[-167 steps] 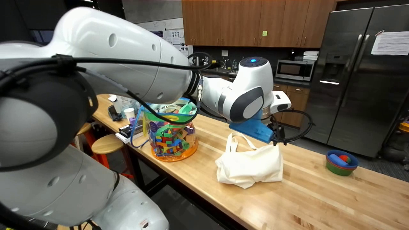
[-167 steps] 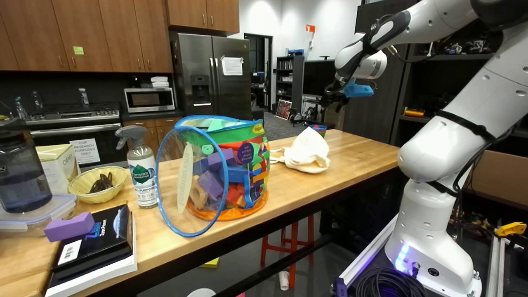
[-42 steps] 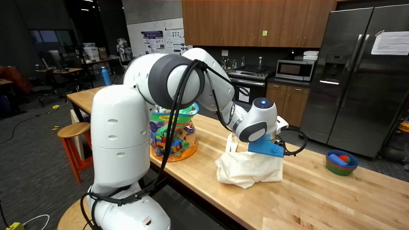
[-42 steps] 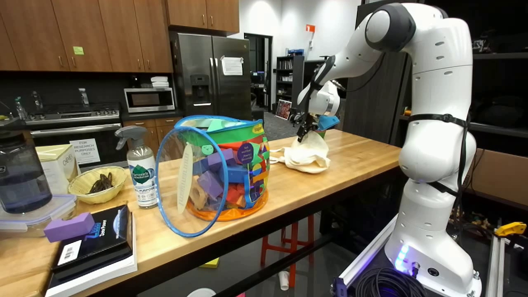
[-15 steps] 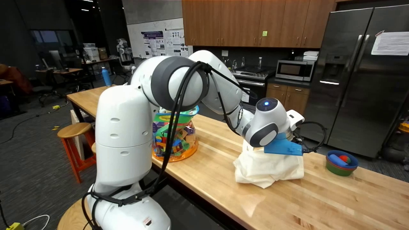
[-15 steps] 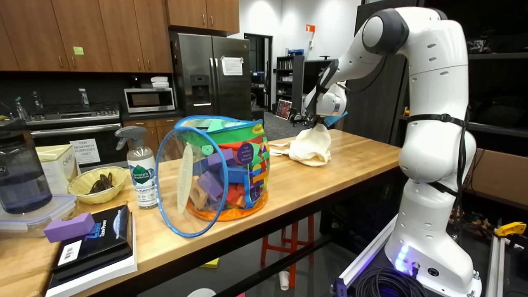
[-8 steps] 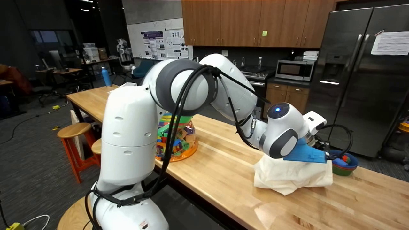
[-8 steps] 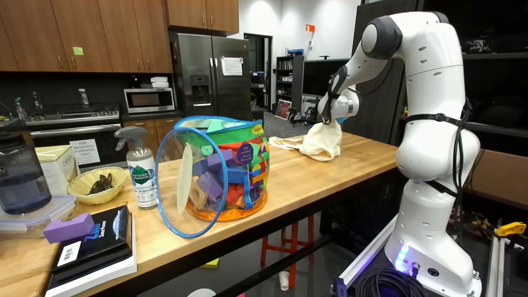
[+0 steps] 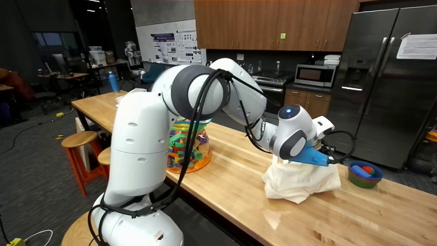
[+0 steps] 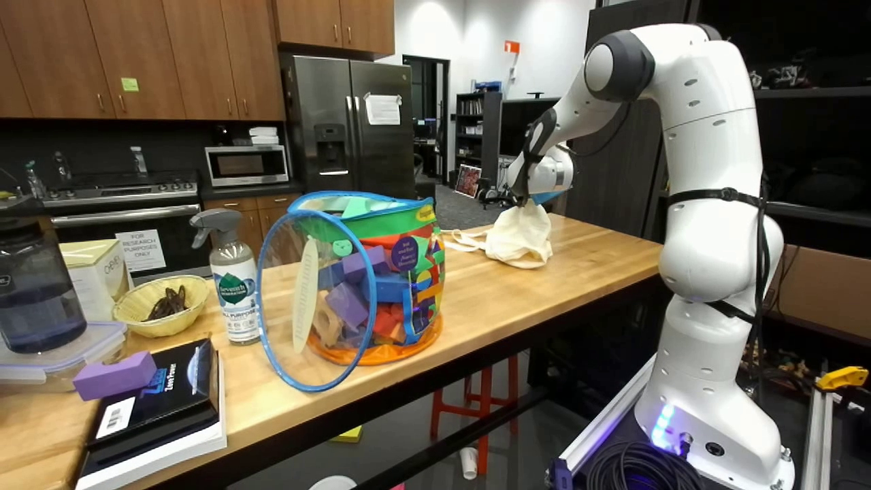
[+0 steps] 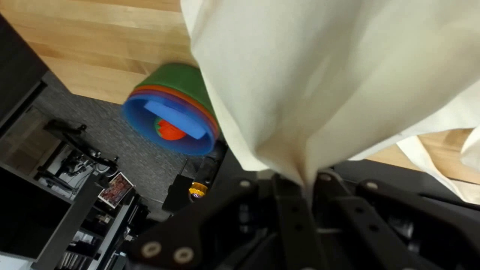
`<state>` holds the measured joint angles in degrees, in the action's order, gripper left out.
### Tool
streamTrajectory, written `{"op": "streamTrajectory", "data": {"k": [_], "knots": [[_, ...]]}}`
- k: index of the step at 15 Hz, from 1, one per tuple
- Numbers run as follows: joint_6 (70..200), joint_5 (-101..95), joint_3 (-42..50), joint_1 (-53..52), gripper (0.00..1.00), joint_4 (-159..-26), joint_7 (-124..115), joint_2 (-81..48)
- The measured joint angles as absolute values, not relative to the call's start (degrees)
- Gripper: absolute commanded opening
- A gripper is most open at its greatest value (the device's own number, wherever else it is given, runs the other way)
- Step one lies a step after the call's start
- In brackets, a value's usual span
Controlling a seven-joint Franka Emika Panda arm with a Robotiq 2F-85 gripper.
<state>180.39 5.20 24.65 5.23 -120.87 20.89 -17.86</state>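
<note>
A cream-white cloth bag [image 9: 302,184] sits on the wooden table, its top drawn up into a peak. My gripper [image 11: 308,187] is shut on that peak; in the wrist view the cloth of the bag [image 11: 318,75] bunches into a narrow fold between the fingers. Blue plastic on the wrist and the arm hide the fingertips in an exterior view. The bag [image 10: 522,238] leans up toward the gripper, its lower part apparently still on the tabletop. Its straps [image 10: 469,239] trail loosely to one side.
Nested coloured bowls [image 9: 364,177], holding a blue piece and a red one, stand close beside the bag near the table's edge. A clear toy bag of blocks [image 10: 401,299] stands farther along the table, near a spray bottle [image 10: 235,292], a basket [image 10: 167,320] and books [image 10: 160,408].
Earlier the gripper hung above the bag, then came down onto it. Over the last second it dragged the bag toward the bowls, then partly back.
</note>
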Motion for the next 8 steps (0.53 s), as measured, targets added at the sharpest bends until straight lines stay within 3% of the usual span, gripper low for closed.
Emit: {"op": "streamTrajectory", "data": {"k": [8], "knots": [[174.0,18.3,10.9,7.1,0.01,-118.2,16.4,-13.6]]}}
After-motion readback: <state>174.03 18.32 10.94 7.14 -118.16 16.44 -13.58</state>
